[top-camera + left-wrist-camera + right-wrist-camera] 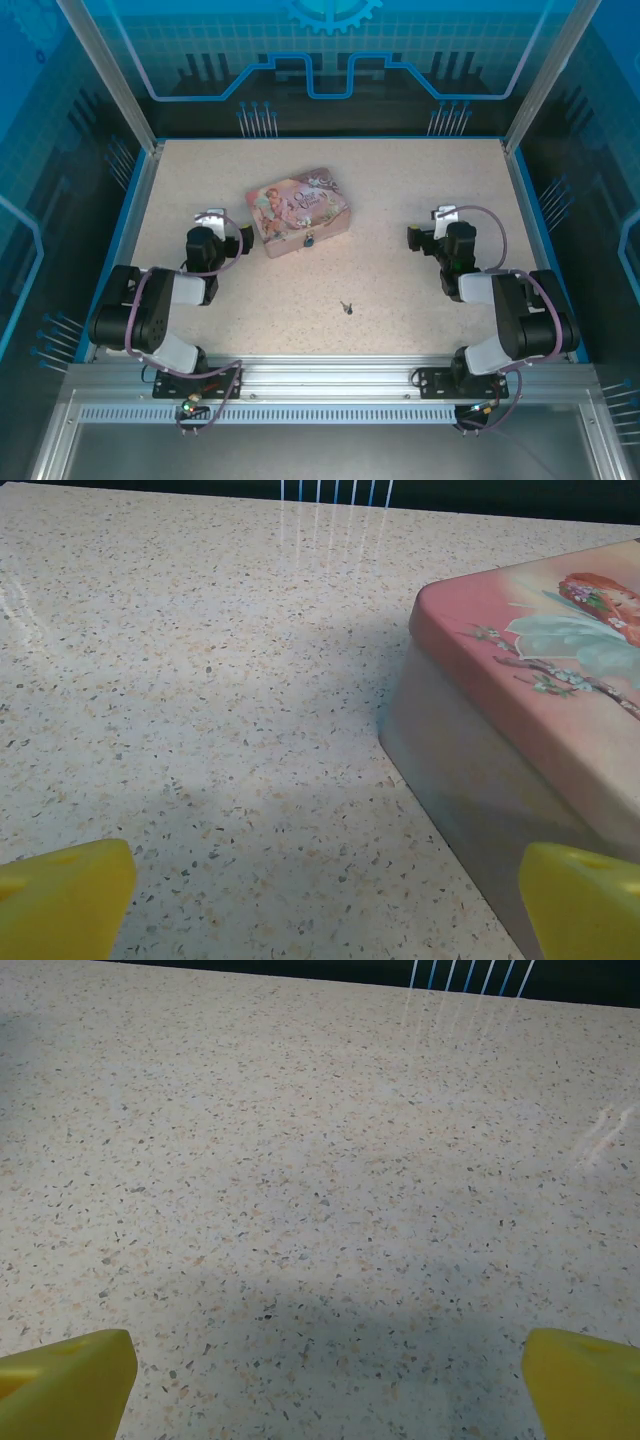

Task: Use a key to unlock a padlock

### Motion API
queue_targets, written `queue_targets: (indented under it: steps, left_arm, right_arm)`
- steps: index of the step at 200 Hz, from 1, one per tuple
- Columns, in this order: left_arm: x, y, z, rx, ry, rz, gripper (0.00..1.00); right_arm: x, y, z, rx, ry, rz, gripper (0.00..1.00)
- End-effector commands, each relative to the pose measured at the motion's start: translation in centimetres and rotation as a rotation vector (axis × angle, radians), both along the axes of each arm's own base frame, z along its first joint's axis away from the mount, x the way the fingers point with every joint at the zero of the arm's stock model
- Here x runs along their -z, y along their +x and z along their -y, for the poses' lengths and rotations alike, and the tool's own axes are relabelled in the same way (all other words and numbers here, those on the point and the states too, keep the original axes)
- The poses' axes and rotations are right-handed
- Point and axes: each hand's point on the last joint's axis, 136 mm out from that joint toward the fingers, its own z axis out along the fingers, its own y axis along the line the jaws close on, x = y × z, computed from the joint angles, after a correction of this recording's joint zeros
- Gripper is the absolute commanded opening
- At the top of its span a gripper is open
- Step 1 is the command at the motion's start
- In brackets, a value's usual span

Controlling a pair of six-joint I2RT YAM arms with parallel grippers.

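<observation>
One broad speckled table (400, 190) sets the stage, walled in by blue panels. On it, the left arm (150, 310) curls up the left side and the right arm (520, 320) mirrors it on the right, both bases at the near edge.

Next in size, the pink illustrated tin (300, 210) sits lid-up left of centre, turned at a slight angle. The left gripper (212, 220) hovers just beside its left end. From the left wrist camera the tin's corner (540, 680) looms close, and the yellow fingertips (60, 900) are spread wide with nothing gripped.

Over on the right, the right gripper (440, 218) sits well apart from the tin. Its yellow fingertips (590, 1380) are spread just as wide, and only bare tabletop lies between them.

Now the small stuff: the padlock (309, 240) rests against the tin's near wall, at its middle. Smallest of all, the key (346, 307) lies alone on the open table, nearer the bases, between the two arms and untouched.
</observation>
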Motion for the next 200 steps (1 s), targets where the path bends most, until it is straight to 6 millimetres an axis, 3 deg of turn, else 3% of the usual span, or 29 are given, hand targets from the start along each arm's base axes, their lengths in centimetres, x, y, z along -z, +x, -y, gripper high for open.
queue_targets:
  steps: [1, 200]
  left_arm:
    - [-1.49, 1.04, -0.23, 0.012, 0.017, 0.057, 0.99]
    - [-1.65, 0.78, -0.73, -0.017, 0.017, 0.074, 0.99]
  right_arm:
    - [-1.14, 0.85, -0.20, -0.004, -0.017, 0.044, 1.00]
    - [-1.46, 0.94, -0.03, -0.022, 0.016, 0.033, 1.00]
